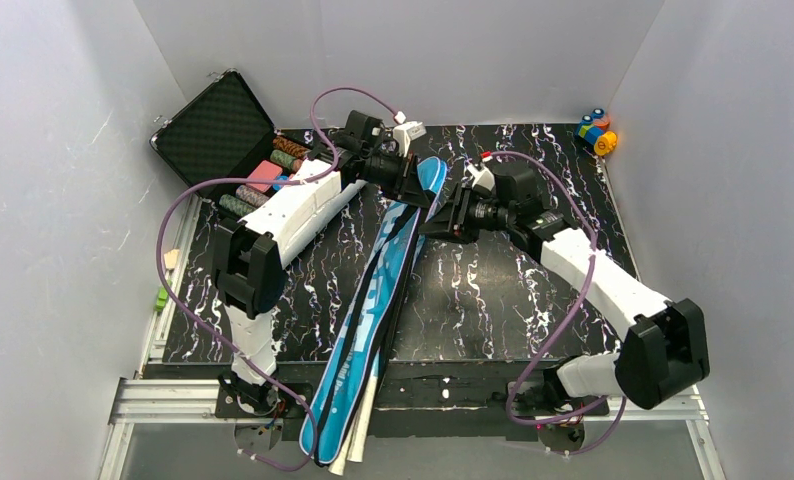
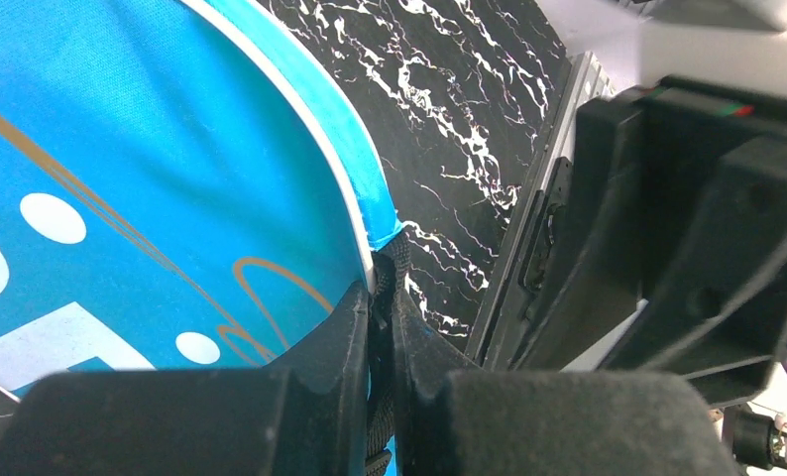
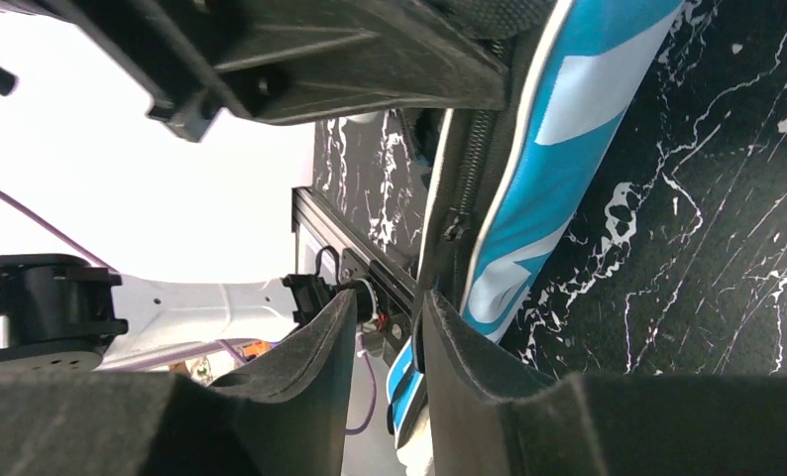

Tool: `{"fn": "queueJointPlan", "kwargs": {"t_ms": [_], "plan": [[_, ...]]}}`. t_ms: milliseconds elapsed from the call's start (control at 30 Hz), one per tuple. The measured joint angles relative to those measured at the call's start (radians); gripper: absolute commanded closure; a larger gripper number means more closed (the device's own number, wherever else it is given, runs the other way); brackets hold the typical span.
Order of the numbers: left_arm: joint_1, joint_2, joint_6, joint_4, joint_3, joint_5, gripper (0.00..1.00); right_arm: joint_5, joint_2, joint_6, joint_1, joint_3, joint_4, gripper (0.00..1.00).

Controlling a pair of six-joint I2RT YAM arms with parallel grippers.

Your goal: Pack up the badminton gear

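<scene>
The big blue bag [image 1: 373, 300] lies slantwise on the black marbled table, its wide end at the far middle. Two white racket handles stick out at its near end, over the table's front edge. My left gripper [image 1: 418, 190] is at the bag's far end. In the left wrist view it [image 2: 382, 297] is shut on a black strap [image 2: 397, 256] at the rim of the bag [image 2: 122, 198]. My right gripper [image 1: 435, 225] is beside the bag's right edge. In the right wrist view it [image 3: 390, 297] is slightly open and empty, next to the bag's zip [image 3: 456, 226]. Racket heads and shuttlecocks are hidden.
An open black case [image 1: 223, 130] with coloured chips [image 1: 273, 170] stands at the far left, under the left arm. A small orange-and-blue toy [image 1: 598, 132] sits in the far right corner. White walls close in three sides. The right arm's body [image 2: 687, 228] is close to the left gripper.
</scene>
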Motion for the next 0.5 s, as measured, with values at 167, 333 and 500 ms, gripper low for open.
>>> {"fn": "queueJointPlan", "kwargs": {"t_ms": [167, 333, 500], "plan": [[0.000, 0.000, -0.010, -0.002, -0.004, -0.008, 1.00, 0.003, -0.030, 0.001, -0.014, 0.000, 0.014, 0.60], [0.000, 0.000, -0.017, -0.002, -0.004, -0.009, 1.00, 0.011, -0.008, 0.001, -0.014, -0.001, 0.005, 0.59], [0.000, 0.000, -0.023, -0.002, -0.004, -0.009, 1.00, 0.035, -0.005, -0.001, -0.014, -0.023, 0.003, 0.58]]}}
